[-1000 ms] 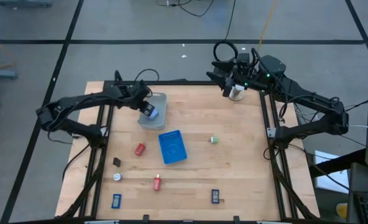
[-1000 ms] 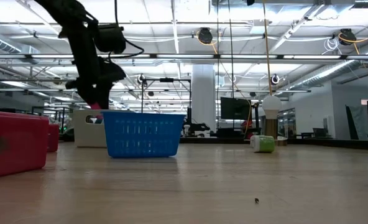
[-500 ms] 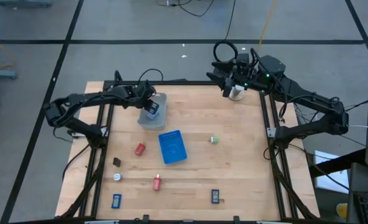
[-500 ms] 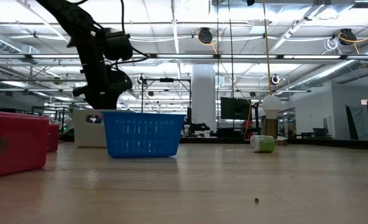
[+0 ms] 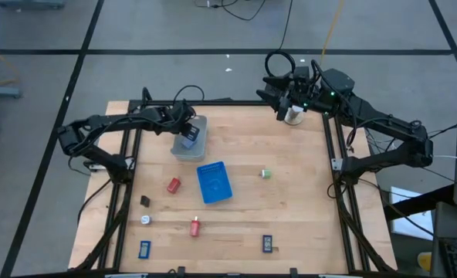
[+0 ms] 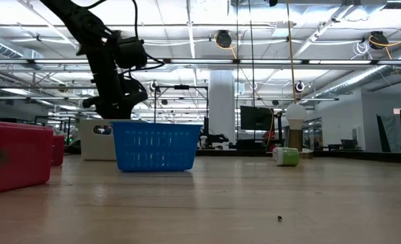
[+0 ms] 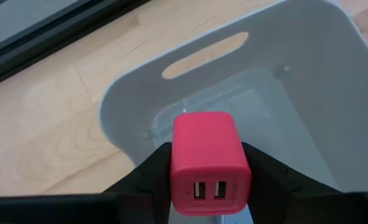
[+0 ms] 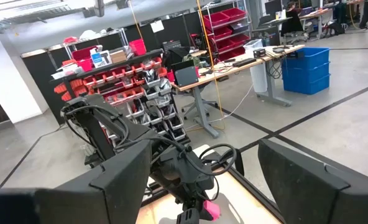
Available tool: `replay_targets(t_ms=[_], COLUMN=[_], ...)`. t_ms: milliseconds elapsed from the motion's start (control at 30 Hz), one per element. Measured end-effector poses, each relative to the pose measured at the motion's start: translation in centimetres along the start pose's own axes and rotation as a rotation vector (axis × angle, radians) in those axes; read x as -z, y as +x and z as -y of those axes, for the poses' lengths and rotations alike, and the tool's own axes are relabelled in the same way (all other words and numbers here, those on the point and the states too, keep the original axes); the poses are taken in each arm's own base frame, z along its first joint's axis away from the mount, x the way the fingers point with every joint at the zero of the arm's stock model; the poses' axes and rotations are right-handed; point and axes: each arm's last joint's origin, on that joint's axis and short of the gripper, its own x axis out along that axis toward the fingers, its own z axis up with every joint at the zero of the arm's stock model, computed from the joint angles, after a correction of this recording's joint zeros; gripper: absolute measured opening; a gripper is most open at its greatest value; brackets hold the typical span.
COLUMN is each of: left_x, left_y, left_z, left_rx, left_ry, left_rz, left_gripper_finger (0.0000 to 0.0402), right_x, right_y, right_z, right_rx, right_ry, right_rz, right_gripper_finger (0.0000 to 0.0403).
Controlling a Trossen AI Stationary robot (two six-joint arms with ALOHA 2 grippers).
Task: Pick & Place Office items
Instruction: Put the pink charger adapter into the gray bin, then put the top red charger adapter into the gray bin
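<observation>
My left gripper [image 5: 187, 138] is over the grey tray [image 5: 200, 123] near the table's far left and is shut on a pink-red charger cube [image 7: 210, 165] with two USB sockets. A blue item lies in the tray, and the other office items lie on the wood. These are a red piece [image 5: 173, 184], a green one [image 5: 265, 174], a dark brown one [image 5: 145, 200], a white one [image 5: 146, 219], a second red one [image 5: 195, 226] and two dark blue ones [image 5: 144, 249] [image 5: 267, 244]. My right gripper [image 8: 212, 177] is open and waits at the far right corner beside the white knob [image 5: 293, 116]. My left gripper pinches the charger cube by two opposite side faces [image 7: 176, 168], one finger [image 7: 153, 171] on each side. The socket face looks back at the wrist camera. The fingers come from above, slanting down into the tray [image 7: 308, 81]. The cube sits over the tray's floor; whether it touches, I cannot tell.
A blue basket [image 5: 214, 182] stands mid-table, just nearer than the tray. In the low view it [image 6: 156, 146] hides the lower end of my left arm. The tray has a handle slot [image 7: 206, 55] in its end wall. Bare wood lies right of the basket.
My left gripper has moved a little toward the table's right and down over the grey tray, keeping the pink-red cube between its fingers. In the low view the cube has dropped out of sight behind the blue basket.
</observation>
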Motion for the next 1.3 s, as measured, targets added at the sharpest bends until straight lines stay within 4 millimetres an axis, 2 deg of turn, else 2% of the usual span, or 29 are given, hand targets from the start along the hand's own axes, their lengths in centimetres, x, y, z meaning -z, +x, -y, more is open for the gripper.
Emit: replay_targets(t_ms=[233,333,433,600,767,1000,1300], left_x=[-0.2,-0.2,0.0,0.3,0.6,-0.3,-2.5], left_y=[0.0,0.0,-0.3,-2.0,-5.0,-10.6,-18.3], left_z=[0.2,0.4,0.4,0.2,-0.5,-1.3,-0.6], left_rx=[0.039,0.087,0.156,0.241,0.270,0.280,0.352], left_ry=[0.021,0.016,-0.005,-0.040,-0.040,-0.005,0.061], left_rz=[0.017,-0.002,-0.044,-0.081,-0.048,-0.009,0.042], left_gripper_finger=[0.0302,0.0337,0.0351,0.0343,0.0317,0.0283,0.0256], right_x=[0.0,0.0,0.0,0.2,0.4,0.5,0.5], right_y=[0.0,0.0,0.0,0.0,0.0,0.0,0.0], right_z=[0.0,0.0,0.0,0.0,0.1,0.1,0.1], right_rx=[-0.003,-0.003,-0.004,-0.001,0.007,0.010,0.010], right_ry=[0.000,0.000,0.001,0.001,0.001,0.001,0.001], right_rz=[-0.001,-0.001,-0.002,-0.018,-0.046,-0.052,-0.053], right_gripper_finger=[0.0290,0.0290,0.0290,0.0290,0.0290,0.0290,0.0290])
